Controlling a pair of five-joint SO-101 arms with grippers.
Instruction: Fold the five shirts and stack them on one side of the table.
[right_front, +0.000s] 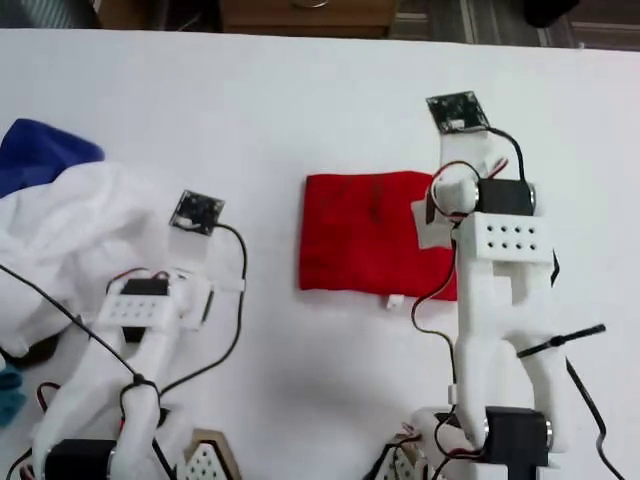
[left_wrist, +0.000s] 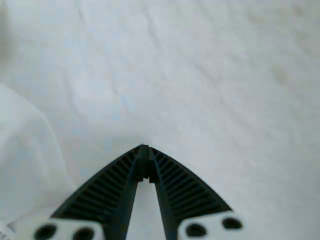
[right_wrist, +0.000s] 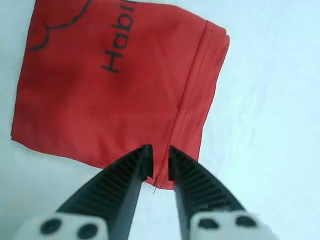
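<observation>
At the left of the high view, on the table (right_front: 300, 90), a heap of crumpled shirts (right_front: 80, 215) awaits folding; I judge just the red shirt (right_front: 365, 235), mid-frame, done. My right gripper (right_wrist: 158, 156) hovers slightly parted over its hem; my left gripper (left_wrist: 144, 152) is clenched, empty.
</observation>
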